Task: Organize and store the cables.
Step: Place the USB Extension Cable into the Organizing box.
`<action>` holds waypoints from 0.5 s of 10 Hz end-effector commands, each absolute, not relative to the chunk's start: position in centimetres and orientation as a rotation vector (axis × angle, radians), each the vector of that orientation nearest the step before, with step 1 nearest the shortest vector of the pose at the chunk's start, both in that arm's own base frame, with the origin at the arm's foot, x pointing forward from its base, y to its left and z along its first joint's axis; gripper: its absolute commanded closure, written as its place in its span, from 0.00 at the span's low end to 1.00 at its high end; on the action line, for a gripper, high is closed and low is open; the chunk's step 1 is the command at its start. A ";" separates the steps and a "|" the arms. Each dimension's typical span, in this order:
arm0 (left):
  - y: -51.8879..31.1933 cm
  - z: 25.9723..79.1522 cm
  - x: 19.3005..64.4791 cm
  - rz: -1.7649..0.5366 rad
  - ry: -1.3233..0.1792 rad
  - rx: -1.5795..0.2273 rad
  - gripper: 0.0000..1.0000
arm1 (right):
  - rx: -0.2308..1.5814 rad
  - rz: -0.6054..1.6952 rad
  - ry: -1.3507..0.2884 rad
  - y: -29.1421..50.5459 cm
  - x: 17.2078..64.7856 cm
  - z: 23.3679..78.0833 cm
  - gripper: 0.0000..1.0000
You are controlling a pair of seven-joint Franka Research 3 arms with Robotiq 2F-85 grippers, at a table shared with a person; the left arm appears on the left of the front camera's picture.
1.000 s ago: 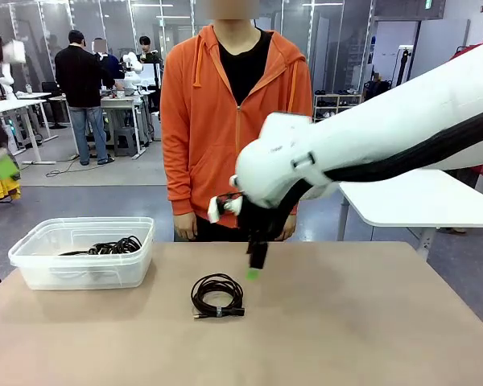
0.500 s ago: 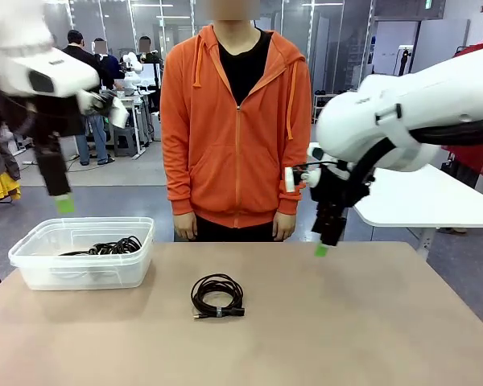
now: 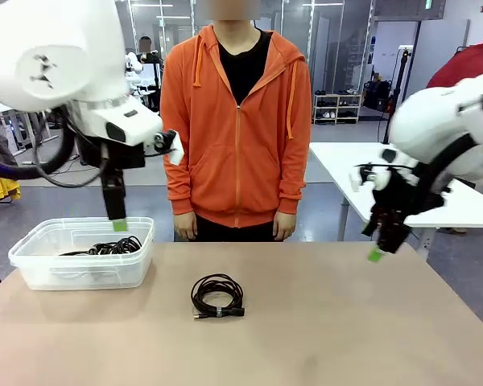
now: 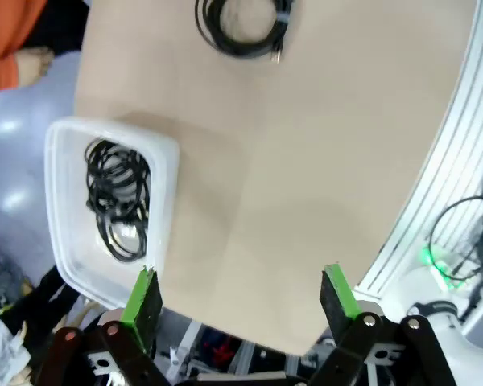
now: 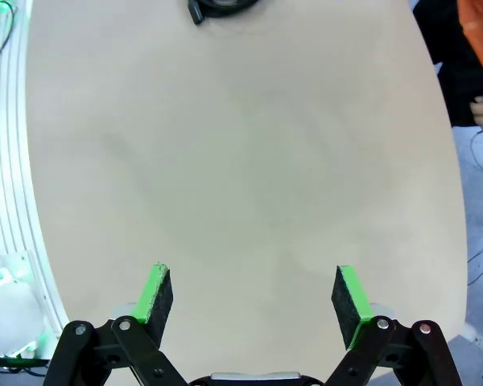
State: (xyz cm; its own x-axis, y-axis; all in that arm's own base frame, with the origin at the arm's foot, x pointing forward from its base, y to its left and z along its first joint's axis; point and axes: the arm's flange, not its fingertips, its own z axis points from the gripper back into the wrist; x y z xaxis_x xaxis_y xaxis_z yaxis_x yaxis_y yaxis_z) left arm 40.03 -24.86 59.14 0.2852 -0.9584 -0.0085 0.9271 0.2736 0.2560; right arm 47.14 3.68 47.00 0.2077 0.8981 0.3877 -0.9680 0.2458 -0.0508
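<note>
A black coiled cable (image 3: 217,296) lies on the table's middle, also seen in the left wrist view (image 4: 243,24) and at the top edge of the right wrist view (image 5: 221,6). More black coiled cables (image 3: 109,246) lie inside a clear plastic bin (image 3: 80,269) at the table's left; the left wrist view shows them (image 4: 118,197) in the bin (image 4: 72,233). My left gripper (image 3: 117,223) hangs above the bin, open and empty (image 4: 240,296). My right gripper (image 3: 377,253) hovers over the table's right side, open and empty (image 5: 251,294).
A person in an orange hoodie (image 3: 236,121) stands at the far edge, hands down by the sides. A white table (image 3: 419,197) stands behind at the right. Bare tabletop (image 3: 346,322) spreads around the loose cable.
My right arm has swung from above the loose cable to the right side. My left arm has come in from the left and now hangs over the bin.
</note>
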 end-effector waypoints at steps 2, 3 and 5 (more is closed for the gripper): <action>-27.8 56.3 42.6 -1.303 -0.174 0.113 0.00 | 0.280 1.293 -0.466 -2.4 44.4 45.4 0.00; -29.0 54.8 43.8 -1.309 -0.143 0.090 0.00 | 0.282 1.286 -0.480 -4.0 43.3 44.7 0.00; -30.6 53.2 46.8 -1.306 -0.103 0.041 0.00 | 0.247 1.328 -0.529 -6.5 40.1 43.0 0.00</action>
